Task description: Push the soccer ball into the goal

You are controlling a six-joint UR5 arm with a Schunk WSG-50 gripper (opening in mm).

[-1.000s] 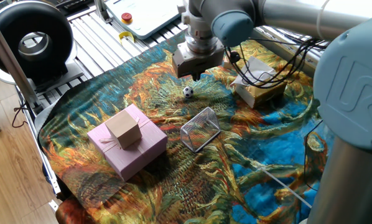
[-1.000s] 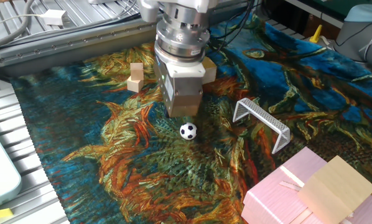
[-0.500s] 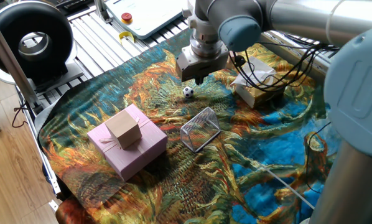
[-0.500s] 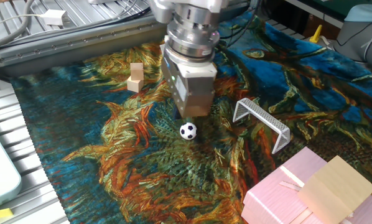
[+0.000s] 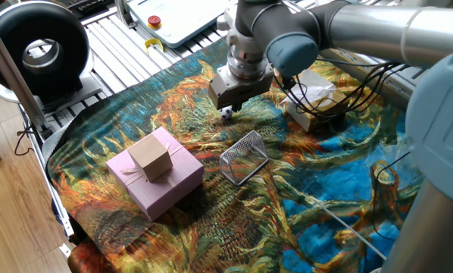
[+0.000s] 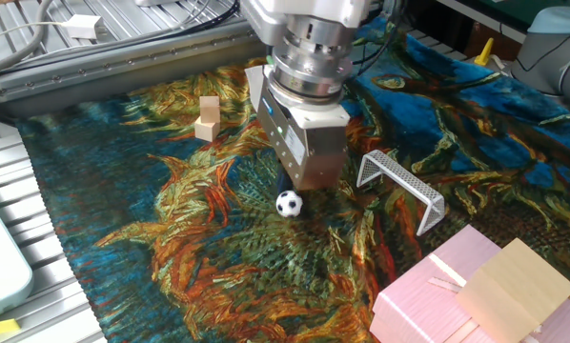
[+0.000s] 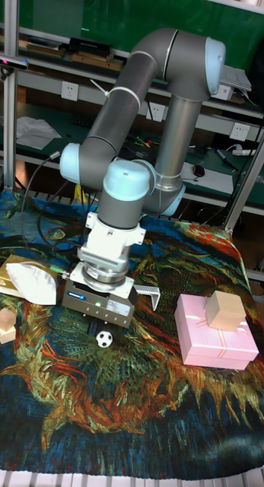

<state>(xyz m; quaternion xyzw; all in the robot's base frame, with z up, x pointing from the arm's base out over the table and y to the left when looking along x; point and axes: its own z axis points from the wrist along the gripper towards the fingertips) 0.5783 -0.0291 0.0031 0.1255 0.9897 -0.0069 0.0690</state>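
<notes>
The soccer ball (image 5: 226, 114) (image 6: 288, 203) (image 7: 105, 339), tiny and white with black patches, lies on the patterned cloth. My gripper (image 5: 229, 105) (image 6: 295, 184) (image 7: 102, 325) hangs low right behind it, on the side away from the goal. Its fingers show as one narrow dark tip, shut on nothing, at or nearly at the ball. The goal (image 5: 244, 157) (image 6: 399, 183) (image 7: 147, 294), a small silver wire-mesh wedge, stands a short way past the ball with its open mouth towards it.
A pink gift box (image 5: 157, 182) (image 6: 428, 300) (image 7: 215, 344) carries a small cardboard box (image 5: 151, 157) (image 7: 225, 310). A tan box with a white bag (image 5: 313, 102) (image 7: 25, 280) sits beside the arm. A wooden cube (image 6: 208, 116) (image 7: 4, 327) lies apart.
My gripper has dropped lower and shifted sideways until its tip is right at the ball. The ball lies almost where it was, and the goal has not moved.
</notes>
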